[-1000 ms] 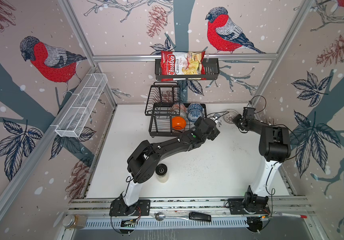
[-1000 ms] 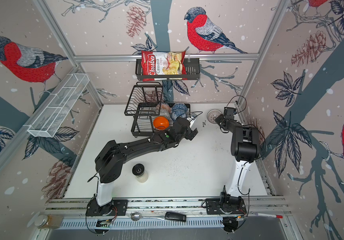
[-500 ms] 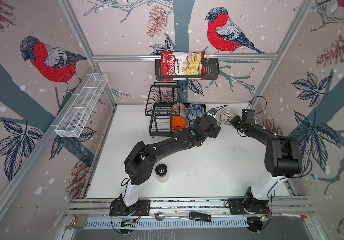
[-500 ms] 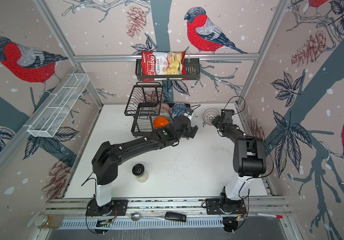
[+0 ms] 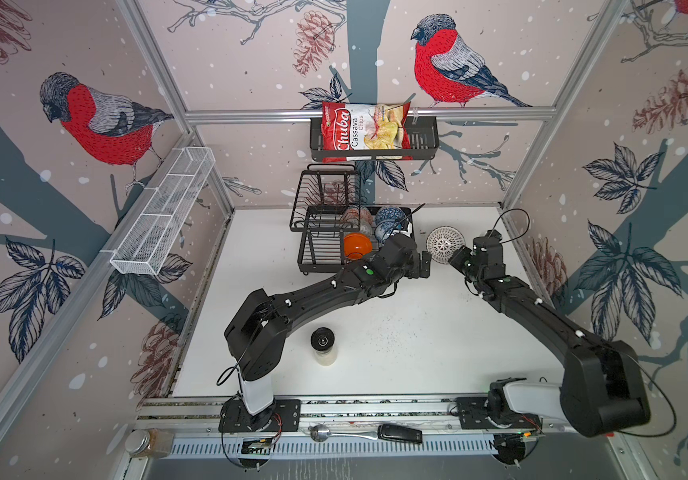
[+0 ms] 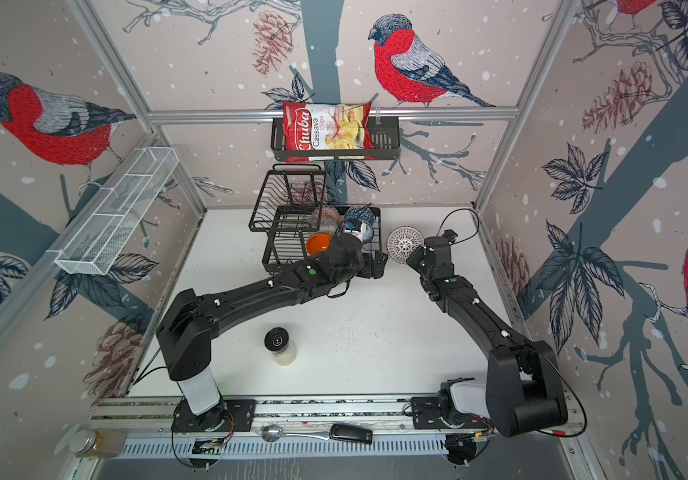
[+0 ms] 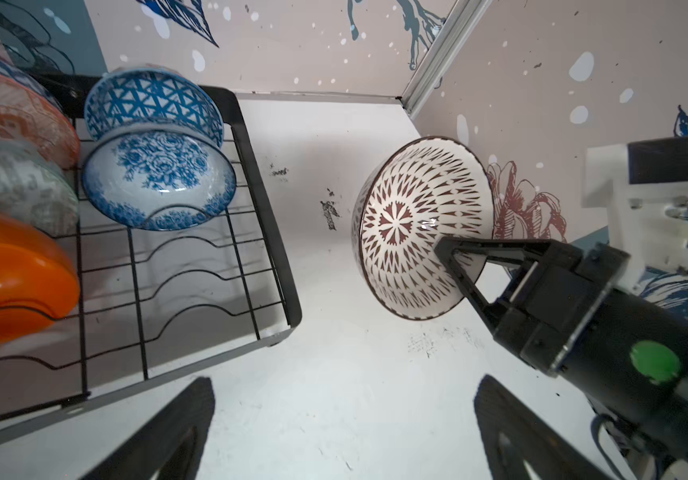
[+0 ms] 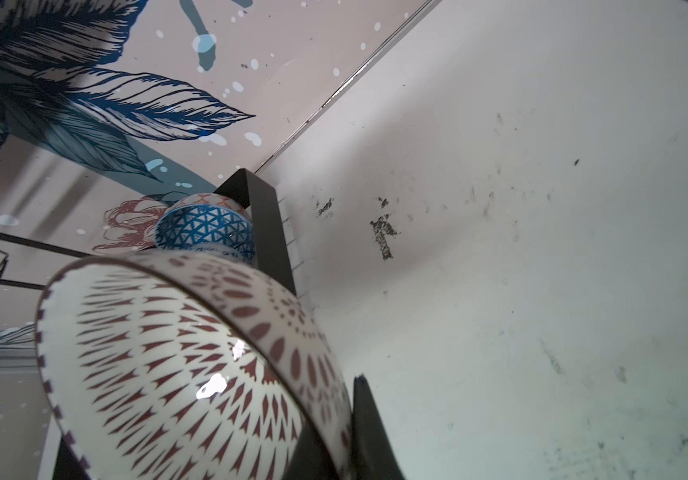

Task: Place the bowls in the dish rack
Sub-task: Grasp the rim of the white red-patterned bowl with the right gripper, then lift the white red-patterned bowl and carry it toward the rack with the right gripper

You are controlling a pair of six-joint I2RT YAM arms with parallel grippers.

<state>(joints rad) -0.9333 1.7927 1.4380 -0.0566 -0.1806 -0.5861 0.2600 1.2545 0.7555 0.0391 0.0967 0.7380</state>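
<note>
Presently pinching the rim of the white lattice bowl (image 7: 417, 224) with the right gripper (image 7: 465, 266), jaws closed down tight on it. Holding it tilted on edge, inside facing the left gripper (image 7: 346, 424), just beside the right end of the dish rack (image 7: 251, 166) and not touching it. Hanging the left gripper spread wide and empty near the rack's front right corner, apart from that bowl. Resting on edge in the lower tray — plain orange bowl (image 7: 10, 274), grey-green bowl (image 7: 5, 183), orange-white bowl (image 7: 10, 112), blue floral bowl (image 7: 159, 183), blue lattice bowl (image 7: 151, 99) behind it.
</note>
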